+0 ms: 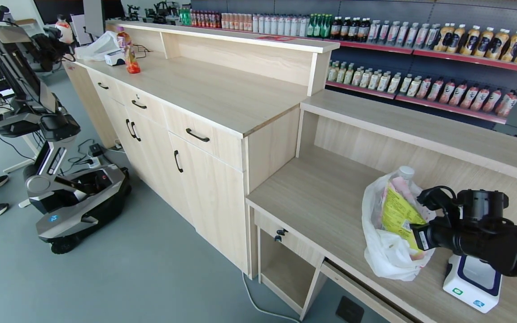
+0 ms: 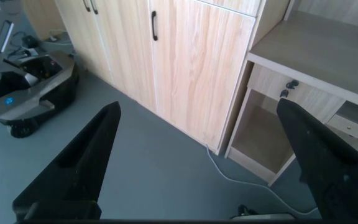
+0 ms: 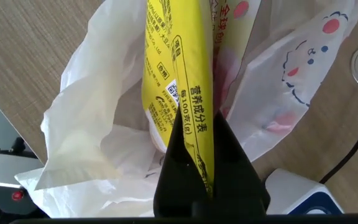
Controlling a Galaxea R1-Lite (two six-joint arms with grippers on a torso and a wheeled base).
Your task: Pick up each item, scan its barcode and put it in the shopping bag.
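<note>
Packet held at the mouth of the bag, your left arm idle over the floor.

Your right gripper (image 3: 197, 155) has its jaws pinching the yellow packet (image 3: 179, 62) by one edge, with the packet's far end down inside the open mouth of the white shopping bag (image 1: 384, 255). The bag sits on the low surface (image 1: 321, 197), and the white cap of a bottle (image 1: 405, 172) pokes out at its top. Just beside the bag, under your right arm, stands the white and blue scanner (image 1: 471, 280). Your left gripper (image 2: 197, 109) hangs over the grey floor (image 2: 166, 155) with its jaws spread wide and nothing between them, facing the cupboard doors (image 2: 191, 56). Farther back, an orange bottle (image 1: 130, 56) stands on the tall counter, and rows of drinks line the wall shelves (image 1: 420, 85).
</note>
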